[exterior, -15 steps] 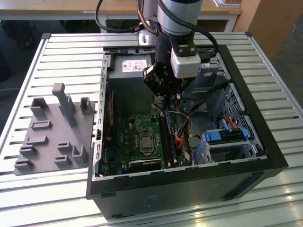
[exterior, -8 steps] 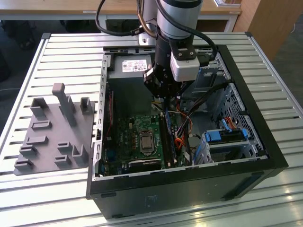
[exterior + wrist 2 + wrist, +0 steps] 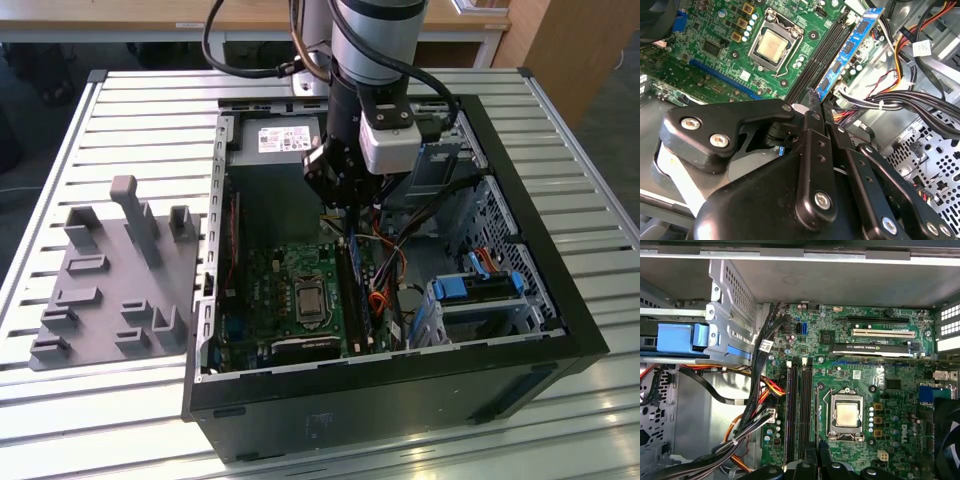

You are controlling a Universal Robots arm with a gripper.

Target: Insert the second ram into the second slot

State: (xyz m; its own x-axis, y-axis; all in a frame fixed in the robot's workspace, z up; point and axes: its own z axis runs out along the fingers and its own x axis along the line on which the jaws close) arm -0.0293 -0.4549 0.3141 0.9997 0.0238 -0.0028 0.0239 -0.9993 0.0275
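The fingers (image 3: 811, 130) are drawn together, and their tips sit just beside the near end of the second ram (image 3: 850, 50); whether they nip that end I cannot tell. The ram stands on its edge. Its long axis runs straight away from the tips, parallel to the dark slots (image 3: 815, 65) between it and the processor socket (image 3: 771, 46) on the motherboard (image 3: 715, 55)

Single arm (image 3: 372, 40) drops near-vertical in the exterior view, wrist (image 3: 385, 140) carrying a pale camera block. Its gripper (image 3: 347, 208) points straight down. Second wrist view: black linkage fingers (image 3: 810, 150) converge, tips drawn nearly together, a thin sliver between
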